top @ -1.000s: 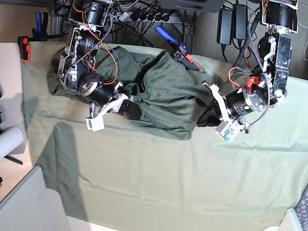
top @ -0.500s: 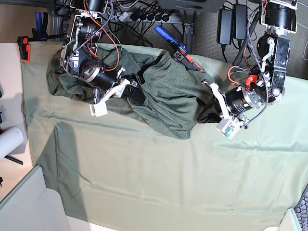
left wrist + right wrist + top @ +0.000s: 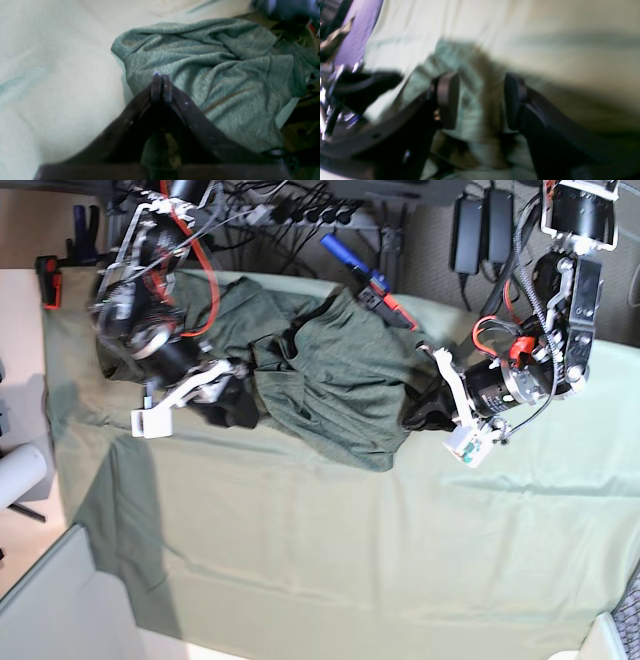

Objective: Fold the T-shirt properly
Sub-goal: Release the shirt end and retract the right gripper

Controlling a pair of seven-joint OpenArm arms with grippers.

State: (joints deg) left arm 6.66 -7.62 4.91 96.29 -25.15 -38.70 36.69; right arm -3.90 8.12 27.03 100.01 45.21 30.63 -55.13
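T-shirt [image 3: 330, 375] bunched on the table sheet [image 3: 330, 560], toward 12 o'clock of it — sheet bare from centre to 6. Right gripper [image 3: 235, 412] at the shirt's 6 o'clock edge; left gripper [image 3: 420, 412] at its 3 o'clock edge. Cables [image 3: 300, 205] beyond at 12.

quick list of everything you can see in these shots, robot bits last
T-shirt: one, dark heathered grey-green, crumpled at the far side of the table between the two arms.
Table sheet: one, pale mint green, covering the table.
Cables: several, dark, behind the table's far edge.
Power bricks: two, black, on the floor at the back.
Clamp: one, red and black, at the table's corner.
Left claw: one, dark, shut, tips over the shirt's edge.
Right claw: one, dark, open, nothing between its pads.
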